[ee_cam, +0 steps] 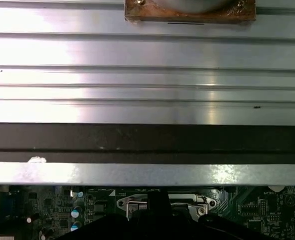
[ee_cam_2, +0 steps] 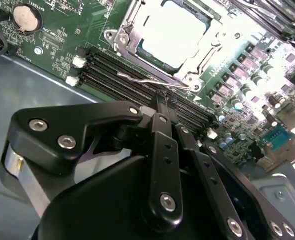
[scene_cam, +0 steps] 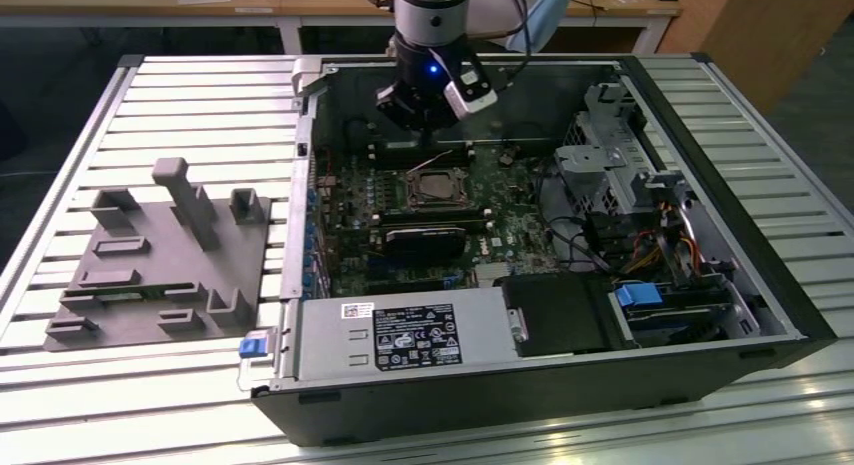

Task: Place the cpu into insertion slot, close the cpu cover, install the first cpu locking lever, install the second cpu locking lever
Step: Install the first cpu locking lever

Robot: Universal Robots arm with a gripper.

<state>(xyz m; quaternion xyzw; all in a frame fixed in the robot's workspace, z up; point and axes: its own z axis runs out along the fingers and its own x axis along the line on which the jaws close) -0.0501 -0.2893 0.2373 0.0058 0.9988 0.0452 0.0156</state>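
Chip (ee_cam_2: 173, 31), seated in its socket at the top centre of the second wrist view with the cover (ee_cam_2: 200, 60) shut over it, is best secured if the loose wire lever (ee_cam_2: 147, 78), just ahead of the pinched-together hand (ee_cam_2: 162, 97), is pressed down steadily.

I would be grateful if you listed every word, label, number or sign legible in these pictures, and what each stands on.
None can be read with confidence.
Black label with white print on the silver metal power supply box, exterior view: too small to read.
Small white sticker on the same box: too small to read.
White lettering on the green circuit board, second wrist view: blurred.
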